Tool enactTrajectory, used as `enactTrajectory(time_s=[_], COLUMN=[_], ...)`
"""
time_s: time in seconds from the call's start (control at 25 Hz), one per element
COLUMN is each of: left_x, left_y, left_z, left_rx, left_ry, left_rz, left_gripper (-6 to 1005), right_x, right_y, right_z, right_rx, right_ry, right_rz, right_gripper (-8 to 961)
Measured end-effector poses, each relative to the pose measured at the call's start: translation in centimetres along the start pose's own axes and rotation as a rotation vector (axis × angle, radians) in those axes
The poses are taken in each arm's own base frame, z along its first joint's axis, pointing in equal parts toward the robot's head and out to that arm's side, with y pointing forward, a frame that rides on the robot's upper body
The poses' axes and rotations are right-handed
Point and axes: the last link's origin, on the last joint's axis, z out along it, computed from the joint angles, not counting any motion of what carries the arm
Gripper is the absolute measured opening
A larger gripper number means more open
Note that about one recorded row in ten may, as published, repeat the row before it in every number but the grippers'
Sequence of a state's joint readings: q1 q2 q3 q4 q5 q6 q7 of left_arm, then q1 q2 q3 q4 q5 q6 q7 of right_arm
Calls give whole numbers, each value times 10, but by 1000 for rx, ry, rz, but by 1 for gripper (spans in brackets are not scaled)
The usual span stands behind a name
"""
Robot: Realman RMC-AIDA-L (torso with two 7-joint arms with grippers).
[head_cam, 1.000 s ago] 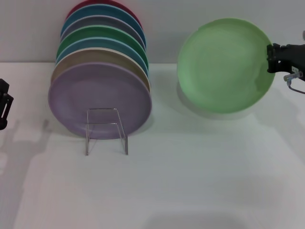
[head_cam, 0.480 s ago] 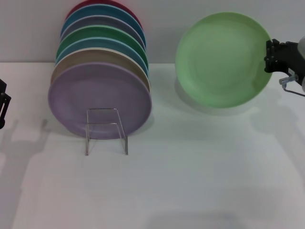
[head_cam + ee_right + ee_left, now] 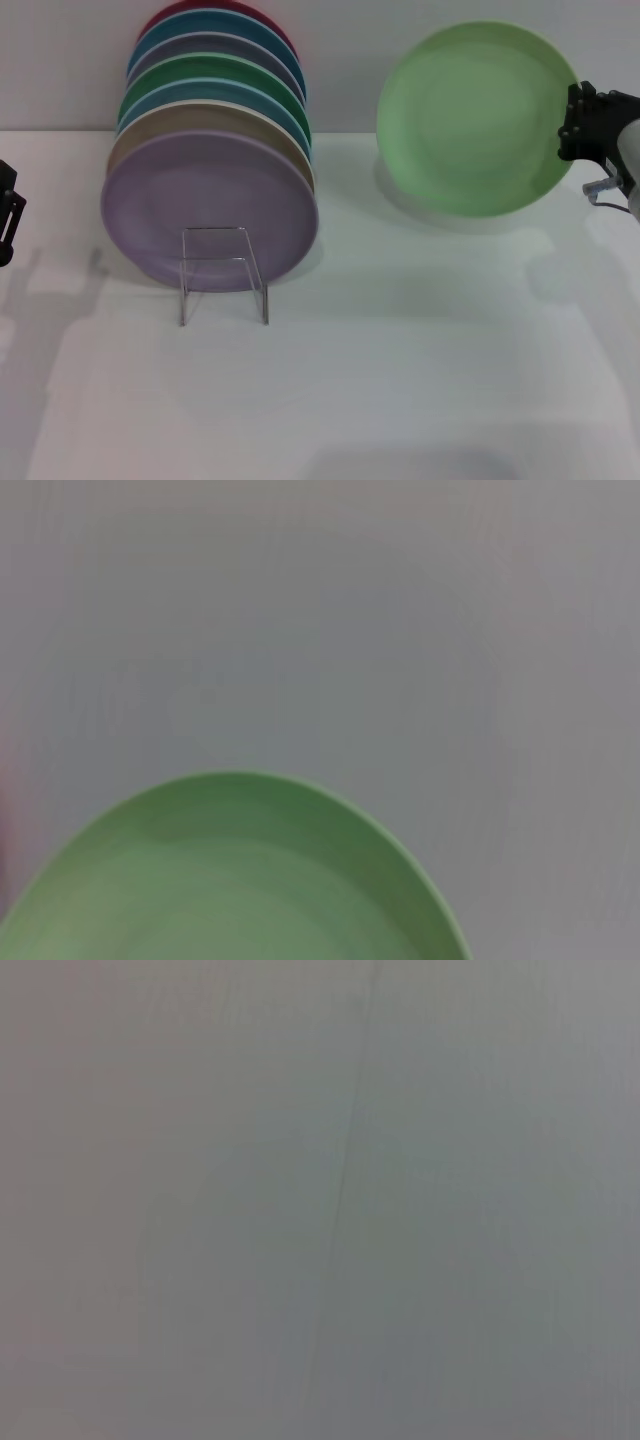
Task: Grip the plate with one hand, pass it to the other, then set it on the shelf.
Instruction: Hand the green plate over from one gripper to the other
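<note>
The pale mint-green plate (image 3: 475, 118) is held up in the air at the right, its face turned toward me, above the white table. My right gripper (image 3: 577, 125) is shut on its right rim. The plate's rim also fills the lower part of the right wrist view (image 3: 230, 880). The metal wire stand (image 3: 222, 272) sits on the table at centre left, in front of the lilac plate (image 3: 208, 210). My left gripper (image 3: 8, 215) is at the far left edge, away from the plates; only part of it shows.
A row of several upright plates leans behind the stand: lilac at the front, then tan (image 3: 150, 125), teal, emerald-green (image 3: 215, 72), blue and a red one (image 3: 200, 8) at the back. The white table (image 3: 400, 360) spreads in front. The left wrist view shows only a grey surface.
My right gripper has lifted the mint-green plate higher and a little to the right. The left gripper has shifted only slightly at the left edge.
</note>
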State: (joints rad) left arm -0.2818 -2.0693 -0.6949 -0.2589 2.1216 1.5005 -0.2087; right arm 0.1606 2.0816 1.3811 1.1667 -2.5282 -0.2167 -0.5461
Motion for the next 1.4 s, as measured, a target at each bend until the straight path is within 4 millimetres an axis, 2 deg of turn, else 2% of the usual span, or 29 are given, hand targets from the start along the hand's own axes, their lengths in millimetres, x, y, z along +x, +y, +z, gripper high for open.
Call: enactTrajectory(time_s=[0.28,0.52,0.84,1.12,1.2,1.24,1.28,1.4], left_x=[1,0,1,3,3,1,1,-2], left_y=[0,2,21,34,40,46,46,53], left_z=[0,-7,-26,-40,-44,-47,-47,-50], left_rx=[-1,-12,-129,-213,-244,-274,-274,-306], left_ry=[4,2,2,8,6,-5,-5,-23], left_rz=[0,-20,-53,-70,-77,-85,-85,-86], left_gripper=[766,765,765,765,765,765,765,765], right_x=[14,28,45,54,58,60,60,61], right_y=[1,5,10,21,28,35,35,48], right_z=[-11,-16,-28,-60,-73,-86,-86,-102], right_rx=[70,97,78,41,34,29,29,22], right_ry=[-96,-180,-288,-366,-377,-386,-386,-393], right_rz=[-10,9,62,110,127,138,138,127], right_gripper=[18,17,17,17,17,17,17,18])
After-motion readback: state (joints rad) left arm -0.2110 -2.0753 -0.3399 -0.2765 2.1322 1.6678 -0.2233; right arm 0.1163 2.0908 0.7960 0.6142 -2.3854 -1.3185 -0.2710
